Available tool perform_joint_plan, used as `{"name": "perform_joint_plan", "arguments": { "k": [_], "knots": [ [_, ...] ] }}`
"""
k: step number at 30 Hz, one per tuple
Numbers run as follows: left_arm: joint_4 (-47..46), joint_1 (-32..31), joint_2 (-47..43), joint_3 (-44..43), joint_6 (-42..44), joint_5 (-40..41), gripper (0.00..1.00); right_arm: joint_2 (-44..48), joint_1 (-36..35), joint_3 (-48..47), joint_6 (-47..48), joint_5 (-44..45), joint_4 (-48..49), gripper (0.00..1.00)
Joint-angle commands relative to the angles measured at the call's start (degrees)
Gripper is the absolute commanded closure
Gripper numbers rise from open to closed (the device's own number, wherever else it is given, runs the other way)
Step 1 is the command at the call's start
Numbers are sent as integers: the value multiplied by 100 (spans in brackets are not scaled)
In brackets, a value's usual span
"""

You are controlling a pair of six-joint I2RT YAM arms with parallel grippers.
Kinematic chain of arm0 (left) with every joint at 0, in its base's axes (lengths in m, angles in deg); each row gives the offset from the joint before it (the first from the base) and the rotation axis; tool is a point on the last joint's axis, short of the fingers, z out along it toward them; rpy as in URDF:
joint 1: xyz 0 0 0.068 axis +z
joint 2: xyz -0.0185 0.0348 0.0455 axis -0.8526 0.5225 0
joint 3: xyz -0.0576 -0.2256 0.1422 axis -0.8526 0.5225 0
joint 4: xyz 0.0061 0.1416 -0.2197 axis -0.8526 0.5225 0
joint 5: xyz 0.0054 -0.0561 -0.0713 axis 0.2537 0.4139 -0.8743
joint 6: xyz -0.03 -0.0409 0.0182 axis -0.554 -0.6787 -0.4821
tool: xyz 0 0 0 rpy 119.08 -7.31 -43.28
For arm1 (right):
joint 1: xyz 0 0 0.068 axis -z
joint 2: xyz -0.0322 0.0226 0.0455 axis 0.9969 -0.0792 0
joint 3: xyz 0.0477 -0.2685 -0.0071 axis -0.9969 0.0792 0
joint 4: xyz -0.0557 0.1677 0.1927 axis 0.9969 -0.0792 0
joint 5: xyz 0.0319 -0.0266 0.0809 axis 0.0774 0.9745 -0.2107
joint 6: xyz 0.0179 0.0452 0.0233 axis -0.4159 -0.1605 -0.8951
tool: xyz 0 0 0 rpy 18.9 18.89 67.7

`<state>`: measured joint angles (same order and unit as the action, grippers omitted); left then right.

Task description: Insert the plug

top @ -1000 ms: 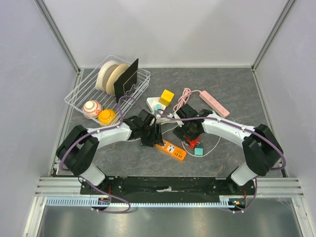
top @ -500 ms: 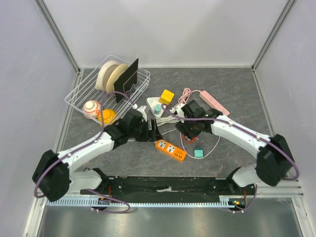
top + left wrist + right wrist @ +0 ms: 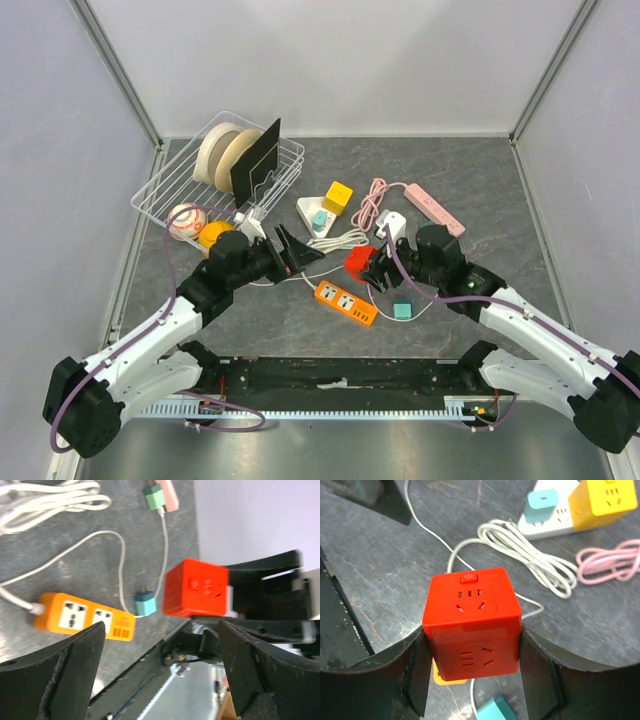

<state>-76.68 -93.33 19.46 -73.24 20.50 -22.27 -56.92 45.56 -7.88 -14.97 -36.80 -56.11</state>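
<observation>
My right gripper (image 3: 372, 268) is shut on a red cube socket (image 3: 359, 262), holding it by two opposite sides above the table. In the right wrist view the cube (image 3: 472, 625) fills the space between the fingers (image 3: 417, 667). A teal plug (image 3: 402, 309) on a thin white cable lies on the table just below the cube. It also shows as the teal plug (image 3: 497, 711) and the teal plug (image 3: 146, 604) in the wrist views. My left gripper (image 3: 300, 250) stands wide open and empty, to the left of the cube (image 3: 197, 589). An orange power strip (image 3: 345, 303) lies between the arms.
At the back are a white triangular strip (image 3: 313, 215) with a small teal plug in it, a yellow cube socket (image 3: 337, 196), a coiled white cable (image 3: 343, 239), a pink power strip (image 3: 435, 210) and a green plug (image 3: 392, 225). A wire basket (image 3: 170, 185) stands at the back left.
The left gripper has opened wide and risen. The right gripper has closed on the red cube and now holds it off the table, with both arms raised higher.
</observation>
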Motion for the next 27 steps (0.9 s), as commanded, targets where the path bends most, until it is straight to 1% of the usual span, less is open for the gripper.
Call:
{"name": "perform_joint_plan", "arguments": {
  "k": [1,2,3,5,8,10,11,15,18,21,27],
  "knots": [
    [-1188,108,59,66,-1237,-838,0,465,17,677,-321,-965,2230,100],
    [-1268,117,112,92,-1325,-936,0,501,17,758,-322,-1036,2563,100],
    [-1365,125,208,153,-1526,-1024,0,519,17,828,-322,-1132,2697,100],
    [-1620,125,279,224,-1677,-1209,0,510,26,925,-322,-1335,2899,100],
    [-1717,143,437,277,-1765,-1340,1,493,17,961,-322,-1721,3119,98],
    [-1831,143,603,259,-1800,-1568,1,457,17,1005,-322,-1897,3234,98],
    [-1979,143,665,250,-1826,-1656,1,440,17,1005,-453,-1985,3278,98],
    [-2420,143,1008,93,-1853,-2314,2,352,26,970,-437,-2161,3366,98],
    [-2683,134,1289,48,-1949,-2640,2,282,17,961,-437,-2327,3428,98],
    [-3095,134,1439,144,-2168,-2773,5,229,26,917,-428,-2477,3410,98],
    [-3387,134,1667,110,-2354,-3027,12,159,17,952,-410,-2645,3454,98]
  ]
}}
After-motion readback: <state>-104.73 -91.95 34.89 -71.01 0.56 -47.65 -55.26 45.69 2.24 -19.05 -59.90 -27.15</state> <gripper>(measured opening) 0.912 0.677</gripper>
